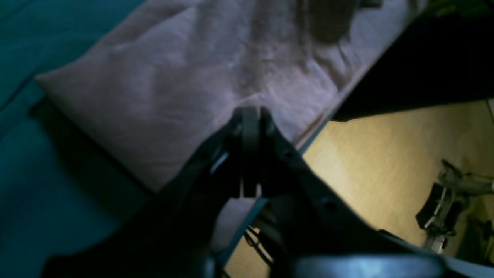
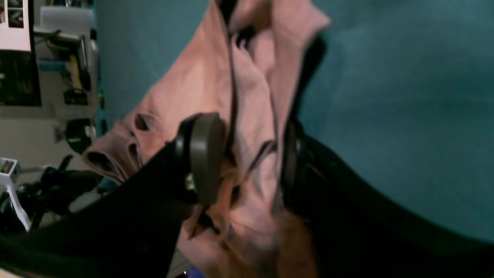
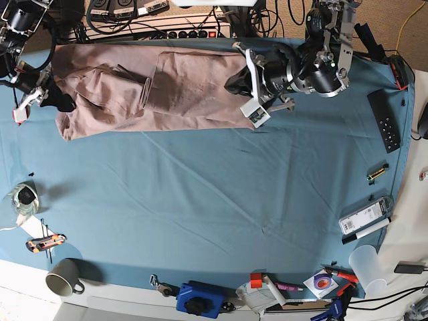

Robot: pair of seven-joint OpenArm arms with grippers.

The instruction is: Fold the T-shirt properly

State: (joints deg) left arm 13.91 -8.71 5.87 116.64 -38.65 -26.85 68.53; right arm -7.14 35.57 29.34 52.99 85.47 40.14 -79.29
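Note:
The pink-beige T-shirt (image 3: 167, 90) lies stretched along the far edge of the blue-teal table cloth (image 3: 214, 200), wrinkled, with a fold near its middle. My left gripper (image 1: 250, 116) has its jaws together above the shirt's cloth (image 1: 173, 85) near the table edge; in the base view it (image 3: 235, 83) is at the shirt's right end. My right gripper (image 2: 249, 162) is part open over a bunched fold of the shirt (image 2: 251, 96); in the base view it (image 3: 55, 100) is at the shirt's left end.
A power strip and cables (image 3: 160, 30) lie behind the shirt. A remote (image 3: 383, 120) is at the right. A mug (image 3: 63, 282), a blue tool (image 3: 199, 299), a plastic cup (image 3: 366, 266) and small tools line the near edge. The floor (image 1: 386, 162) drops off beside the left gripper.

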